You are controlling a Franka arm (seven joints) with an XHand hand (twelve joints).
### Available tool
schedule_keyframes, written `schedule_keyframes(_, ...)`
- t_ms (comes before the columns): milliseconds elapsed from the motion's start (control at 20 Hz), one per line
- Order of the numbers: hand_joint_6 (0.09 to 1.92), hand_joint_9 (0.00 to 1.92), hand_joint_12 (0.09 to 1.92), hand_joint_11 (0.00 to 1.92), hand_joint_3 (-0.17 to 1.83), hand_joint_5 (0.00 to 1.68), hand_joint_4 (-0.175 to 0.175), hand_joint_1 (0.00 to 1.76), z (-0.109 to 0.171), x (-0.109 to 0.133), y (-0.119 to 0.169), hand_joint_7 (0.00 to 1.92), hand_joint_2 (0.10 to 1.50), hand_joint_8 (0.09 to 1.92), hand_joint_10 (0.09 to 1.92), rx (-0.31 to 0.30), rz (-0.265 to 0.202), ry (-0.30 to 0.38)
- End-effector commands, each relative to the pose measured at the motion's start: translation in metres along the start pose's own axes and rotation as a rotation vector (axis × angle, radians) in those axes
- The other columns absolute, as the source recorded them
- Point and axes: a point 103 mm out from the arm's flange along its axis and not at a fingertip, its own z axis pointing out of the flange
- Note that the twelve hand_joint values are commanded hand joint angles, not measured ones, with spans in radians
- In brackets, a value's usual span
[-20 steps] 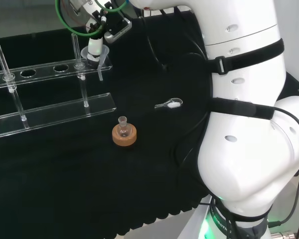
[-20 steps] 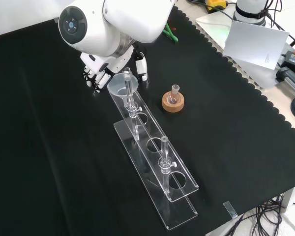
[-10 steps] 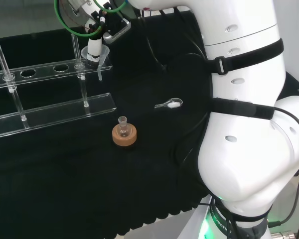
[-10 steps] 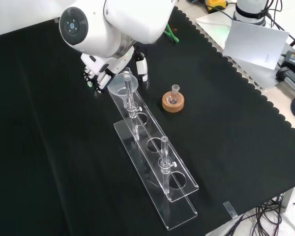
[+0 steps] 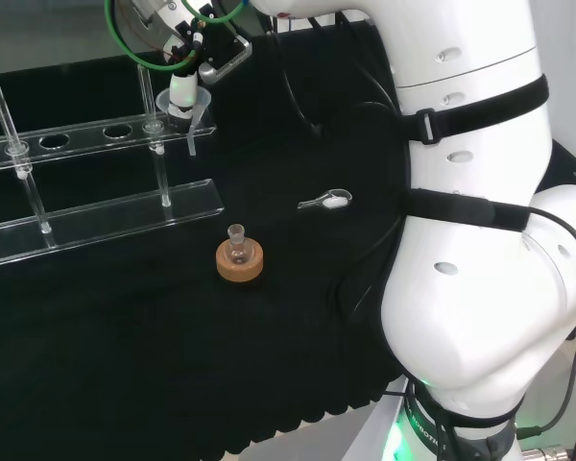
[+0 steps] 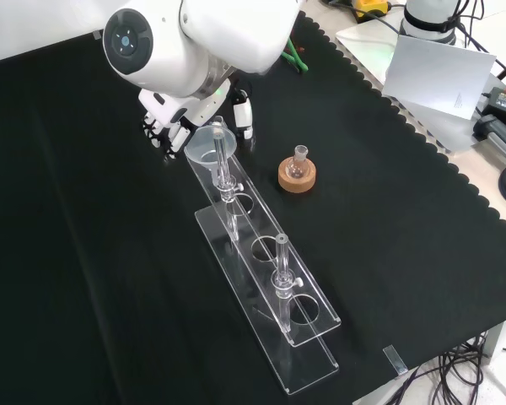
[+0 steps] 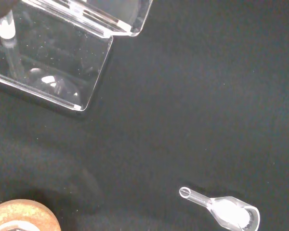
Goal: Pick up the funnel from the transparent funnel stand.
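Funnel (image 5: 194, 108) seated at the right end of the transparent funnel stand (image 5: 96, 216) in the head view, its stem hanging down through the end hole. Hand (image 5: 180, 88) at the funnel's rim from above, fingers (image 6: 244, 116) open beside the funnel. Small glass flask (image 6: 298, 162) upright on a cork ring (image 6: 296, 175), near the stand. Clear plastic scoop (image 7: 222, 209) flat on the black cloth (image 6: 84, 278), apart from both.

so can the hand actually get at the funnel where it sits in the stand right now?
Probably yes. The hand is already at the funnel, which sits at the end of the transparent funnel stand nearest the arm. Only the stand's upright rod stands close beside it; the fingers have not closed on it.
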Motion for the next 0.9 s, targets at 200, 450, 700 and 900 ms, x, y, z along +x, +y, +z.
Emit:
schedule_keyframes(200,0.09,0.21,0.87,0.0,0.05,0.52,-0.004,0.68,0.0,0.001,-0.001,0.71,0.76,0.58,0.73,-0.013,0.001,0.001)
schedule_keyframes(450,0.09,0.26,0.9,0.0,0.05,0.59,0.01,0.7,-0.012,0.031,0.01,0.78,0.76,0.59,0.7,-0.018,0.008,-0.028)
schedule_keyframes(700,0.09,0.29,0.93,0.0,0.05,0.62,0.013,0.72,-0.017,0.044,0.014,0.81,0.77,0.6,0.67,-0.043,-0.008,-0.024)
schedule_keyframes(900,0.09,0.31,0.95,0.0,0.06,0.64,0.016,0.73,-0.017,0.039,0.011,0.83,0.77,0.6,0.66,-0.052,-0.006,-0.023)
